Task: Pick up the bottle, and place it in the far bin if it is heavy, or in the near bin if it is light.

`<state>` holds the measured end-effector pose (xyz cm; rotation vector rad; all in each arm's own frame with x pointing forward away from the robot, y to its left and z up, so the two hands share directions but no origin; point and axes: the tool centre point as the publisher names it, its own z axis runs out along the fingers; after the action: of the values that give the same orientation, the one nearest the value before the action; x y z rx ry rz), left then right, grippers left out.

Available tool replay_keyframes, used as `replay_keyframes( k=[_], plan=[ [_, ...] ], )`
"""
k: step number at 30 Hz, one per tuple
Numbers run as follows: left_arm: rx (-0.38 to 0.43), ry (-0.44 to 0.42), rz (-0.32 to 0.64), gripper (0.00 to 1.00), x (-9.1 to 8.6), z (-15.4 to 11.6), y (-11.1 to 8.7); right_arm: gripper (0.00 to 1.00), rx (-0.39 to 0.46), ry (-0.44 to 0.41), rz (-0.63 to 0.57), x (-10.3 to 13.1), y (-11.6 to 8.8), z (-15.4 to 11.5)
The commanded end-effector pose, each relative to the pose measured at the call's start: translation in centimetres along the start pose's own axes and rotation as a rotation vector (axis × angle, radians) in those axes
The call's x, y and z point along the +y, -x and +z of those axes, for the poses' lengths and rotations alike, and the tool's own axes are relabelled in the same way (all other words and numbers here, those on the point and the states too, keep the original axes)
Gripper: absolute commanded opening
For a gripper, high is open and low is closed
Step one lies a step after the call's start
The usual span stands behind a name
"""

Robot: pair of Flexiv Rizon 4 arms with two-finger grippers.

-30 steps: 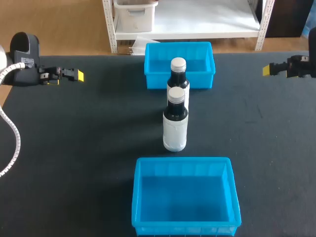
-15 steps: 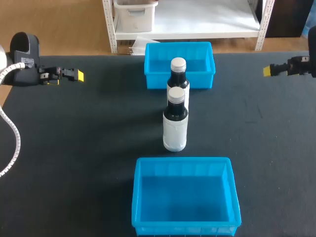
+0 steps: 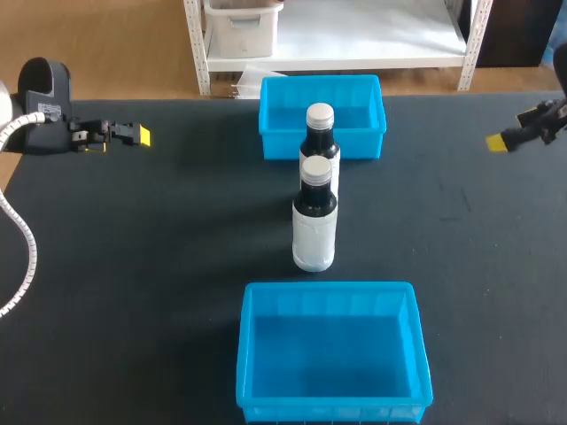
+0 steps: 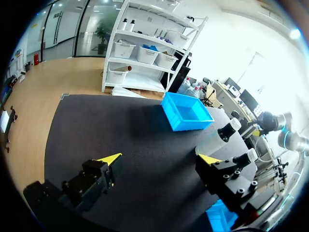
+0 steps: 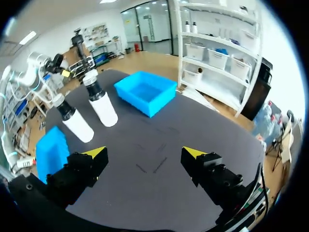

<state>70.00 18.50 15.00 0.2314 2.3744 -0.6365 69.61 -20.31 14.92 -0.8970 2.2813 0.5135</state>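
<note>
No bottle has been grasped yet, so the step in hand is judged to be the approach. Two bottles are seen upright near the middle of the tabletop (image 3: pixel 159 248), in a line between the bins. The near bottle (image 3: pixel 314 226) has a white body and a dark shoulder. The far bottle (image 3: pixel 320 142) stands close behind it, just in front of the far bin (image 3: pixel 266 119). In the right wrist view a gap is seen between the two. The near bin (image 3: pixel 248 354) lies a little apart on the near side.

The near bottle is probably best taken first, from the side. The fingers should be passed to its left and right, not to its near and far sides, so that the far bottle is not knocked. A hold on the white body below the shoulder is advised, since a tall, narrow bottle is easily tipped. A straight lift should follow, so that the weight can be judged before a bin is chosen.

The left pincer (image 4: pixel 161 158) is held wide open at the far left of the tabletop, and nothing is held or touched by it. The right pincer (image 5: pixel 144 152) is likewise spread wide and empty at the far right edge, well apart from both bottles
</note>
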Motion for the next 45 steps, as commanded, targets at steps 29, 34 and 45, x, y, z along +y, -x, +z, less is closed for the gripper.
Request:
replay_keyframes(
  k=[29, 34, 45],
  plan=[
    [0.000, 0.000, 0.000, 1.00, 0.0, 0.0, 0.0, 1.00, -0.232, 0.364, -0.448, 7.1, 2.7, 3.1],
    [0.000, 0.000, 0.000, 1.00, 0.0, 0.0, 0.0, 1.00, -0.233, 0.414, -0.473, 9.7, 3.1, 4.3],
    [0.000, 0.000, 0.000, 1.00, 0.0, 0.0, 0.0, 1.00, -0.233, 0.503, -0.521, 15.0, 4.1, 6.9]
  ],
)
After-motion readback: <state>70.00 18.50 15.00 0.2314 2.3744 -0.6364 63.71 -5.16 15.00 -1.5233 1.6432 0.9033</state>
